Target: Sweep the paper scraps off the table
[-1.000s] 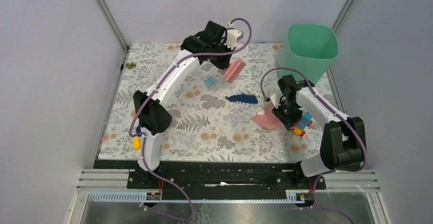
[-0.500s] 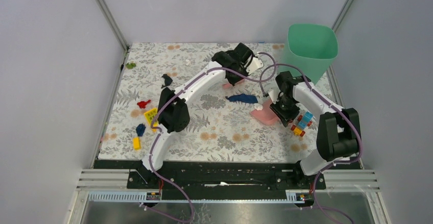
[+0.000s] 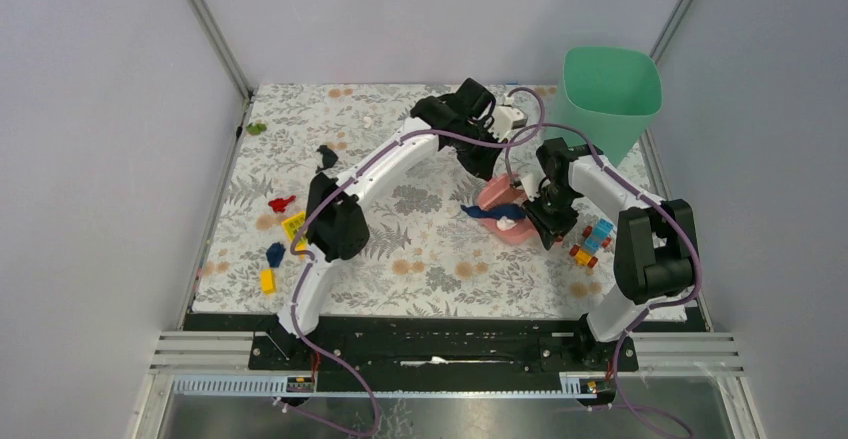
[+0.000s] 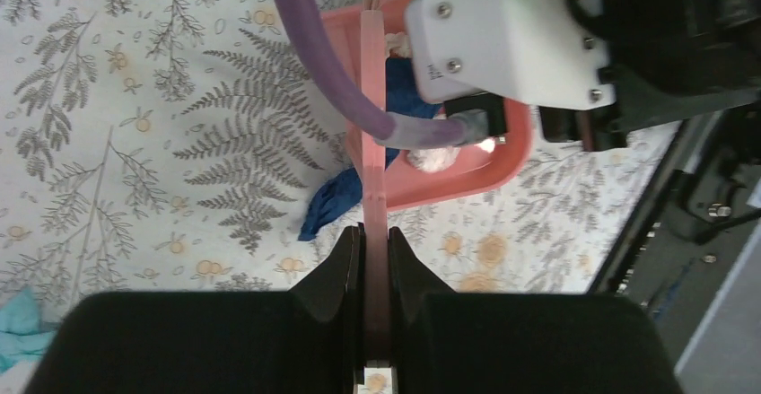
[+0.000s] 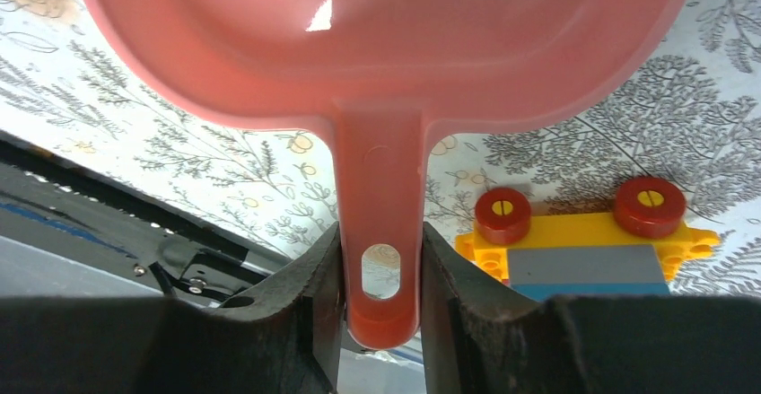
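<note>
1. The dark blue scrap (image 4: 334, 204) lies half in the mouth of the pink dustpan (image 4: 467, 179), right of the table's (image 3: 420, 259) middle and just ahead of my left gripper (image 4: 375, 241). A pale wad (image 4: 432, 155) sits inside the pan.
2. Other scraps, one dark (image 3: 325, 155), one red (image 3: 281, 202) and one blue (image 3: 275, 254), lie well apart toward the left edge.
3. My left fingers are pinched on a flat pink sweeper (image 4: 372, 98), seen edge-on.
4. My right gripper (image 5: 381, 273) is clamped on the dustpan's handle, with the toy-brick vehicle (image 5: 583, 250) just beside it.

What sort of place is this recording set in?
Probably a lab robot cell: grey panel walls on metal framing box in the leaf-patterned table, and a left arm and right arm are bolted at its near rail.
</note>
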`<state>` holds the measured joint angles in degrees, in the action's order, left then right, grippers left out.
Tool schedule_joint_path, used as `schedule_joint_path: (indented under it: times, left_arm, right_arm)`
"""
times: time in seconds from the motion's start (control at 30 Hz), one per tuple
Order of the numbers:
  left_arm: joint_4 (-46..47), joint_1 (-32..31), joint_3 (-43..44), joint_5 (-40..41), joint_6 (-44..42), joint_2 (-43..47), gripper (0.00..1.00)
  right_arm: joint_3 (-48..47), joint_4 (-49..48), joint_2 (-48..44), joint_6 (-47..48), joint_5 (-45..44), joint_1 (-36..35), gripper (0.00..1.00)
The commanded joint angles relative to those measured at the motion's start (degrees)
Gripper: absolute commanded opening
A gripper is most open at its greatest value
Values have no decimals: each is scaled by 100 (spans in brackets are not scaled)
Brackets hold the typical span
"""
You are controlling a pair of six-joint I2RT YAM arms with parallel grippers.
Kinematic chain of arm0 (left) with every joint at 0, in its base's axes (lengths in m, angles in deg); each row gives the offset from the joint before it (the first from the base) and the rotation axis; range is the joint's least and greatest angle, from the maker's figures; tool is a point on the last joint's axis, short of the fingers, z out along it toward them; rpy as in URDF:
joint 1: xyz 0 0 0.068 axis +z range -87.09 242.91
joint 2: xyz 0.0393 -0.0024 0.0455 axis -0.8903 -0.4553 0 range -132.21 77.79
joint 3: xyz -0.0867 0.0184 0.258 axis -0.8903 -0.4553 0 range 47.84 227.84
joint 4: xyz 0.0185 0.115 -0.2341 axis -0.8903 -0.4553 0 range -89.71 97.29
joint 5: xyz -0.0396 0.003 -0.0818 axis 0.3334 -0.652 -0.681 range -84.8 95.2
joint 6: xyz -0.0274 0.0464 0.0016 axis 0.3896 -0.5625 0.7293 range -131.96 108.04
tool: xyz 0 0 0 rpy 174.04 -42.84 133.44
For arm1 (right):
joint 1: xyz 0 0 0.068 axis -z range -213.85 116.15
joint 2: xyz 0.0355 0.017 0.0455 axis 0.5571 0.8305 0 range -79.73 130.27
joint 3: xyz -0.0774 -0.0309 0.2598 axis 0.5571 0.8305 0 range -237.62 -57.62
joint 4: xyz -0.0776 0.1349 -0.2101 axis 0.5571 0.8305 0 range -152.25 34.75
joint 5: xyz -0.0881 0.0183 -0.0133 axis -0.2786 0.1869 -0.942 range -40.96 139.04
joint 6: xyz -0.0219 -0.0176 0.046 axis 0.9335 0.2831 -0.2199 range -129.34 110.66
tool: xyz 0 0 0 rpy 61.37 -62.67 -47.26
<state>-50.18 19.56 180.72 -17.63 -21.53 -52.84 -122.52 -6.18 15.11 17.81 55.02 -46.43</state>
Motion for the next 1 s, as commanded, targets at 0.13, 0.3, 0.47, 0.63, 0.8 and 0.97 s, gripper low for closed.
schedule_joint_path:
  times: [0.13, 0.3, 0.47, 0.63, 0.8, 0.97]
  left_arm:
    - [198, 341, -78, -697, 751, 967, 0]
    - [237, 772, -297, -378, 826, 1279, 0]
    - [-116, 910, -329, 745, 59, 1451, 0]
    - [-364, 890, -688, 2241, -311, 1488, 0]
    - [-589, 881, -1159, 2315, -107, 1514, 0]
    - [-711, 800, -1389, 1555, 329, 1362, 0]
  right_arm:
    - [325, 171, -584, -125, 822, 27, 0]
    - [441, 90, -875, -114, 961, 41, 0]
    - [455, 208, -736, -10, 693, 37, 0]
    - [392, 320, -654, 328, 29, 36, 0]
    - [280, 306, -590, 487, -558, 1, 0]
    - [313, 133, -534, 668, -1033, -179, 0]
